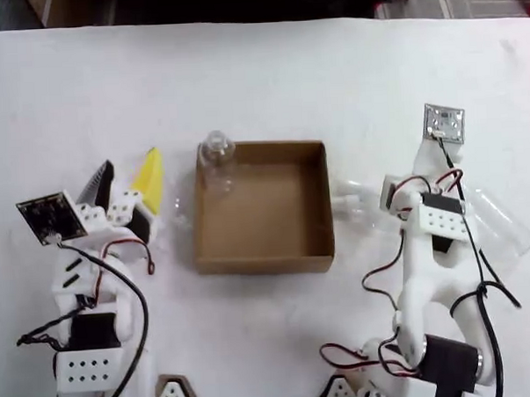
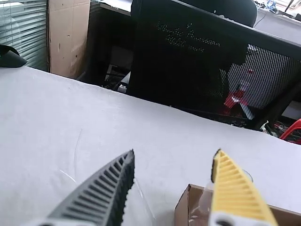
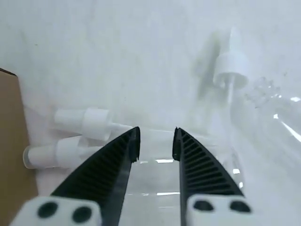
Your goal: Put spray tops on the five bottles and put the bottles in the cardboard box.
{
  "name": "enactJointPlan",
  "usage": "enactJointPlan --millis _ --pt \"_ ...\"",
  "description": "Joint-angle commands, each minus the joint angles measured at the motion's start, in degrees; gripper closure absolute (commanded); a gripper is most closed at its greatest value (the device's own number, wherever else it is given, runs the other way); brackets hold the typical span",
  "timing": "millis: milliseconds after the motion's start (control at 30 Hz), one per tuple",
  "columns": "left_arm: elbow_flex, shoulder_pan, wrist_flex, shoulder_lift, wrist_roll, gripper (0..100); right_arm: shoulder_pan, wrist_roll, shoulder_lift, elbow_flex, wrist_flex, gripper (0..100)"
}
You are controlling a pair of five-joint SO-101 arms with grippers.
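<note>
Left gripper [image 1: 129, 160] is held low over the table [image 1: 260, 76], just left of the cardboard box [image 1: 263, 264]. Grey and yellow fingers are spread wide, nothing between them. In the left wrist view the far left box corner [image 2: 186, 207] is seen just left of the yellow finger [image 2: 230, 188]. It is judged to be parked clear of the box, so the opening is left free.

One clear bottle [image 1: 217, 157] is stood upright at the far left corner of the box. Inside or just against the wall: cannot be told. No spray top is made out on it.

Right gripper [image 3: 155, 136] is pointed down at the pile right of the box. Its black fingers are set a little apart with a narrow gap, over a clear bottle lying on its side [image 3: 162, 179]. Contact cannot be confirmed; nothing is clamped, as far as can be seen.

Two white spray tops [image 3: 94, 121] lie just beyond the fingertips, heads toward the box wall [image 3: 8, 141]. A third [image 3: 230, 66] lies farther off beside more clear bottles [image 1: 504, 223].

Step is judged to be pickup of a loose spray top. Most of the task is judged undone, since the box floor is seen bare
</note>
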Motion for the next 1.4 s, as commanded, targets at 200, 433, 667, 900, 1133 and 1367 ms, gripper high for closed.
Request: enactJointPlan --millis 200,433,667,900,1133,1367 --pt "-1.14 0.75 -1.58 -0.04 -0.62 75 0.22 -0.09 -1.98 -0.53 0.4 89.9" --pt "-1.14 0.75 -1.58 -0.04 -0.62 75 0.22 0.0 -1.98 -0.53 0.4 90.0" --pt "-1.14 0.75 -1.58 -0.04 -0.62 75 0.22 0.0 -1.98 -0.53 0.4 90.0" --pt "-1.14 0.75 -1.58 -0.04 -0.62 75 -0.13 0.18 -2.15 -0.62 0.31 97.1" --pt "-1.23 0.75 -1.58 -0.04 -0.62 75 -3.21 9.49 -1.8 -10.11 13.41 98.1" --pt "-1.23 0.75 -1.58 -0.04 -0.62 75 -5.58 13.98 -1.8 -20.13 23.16 98.1"
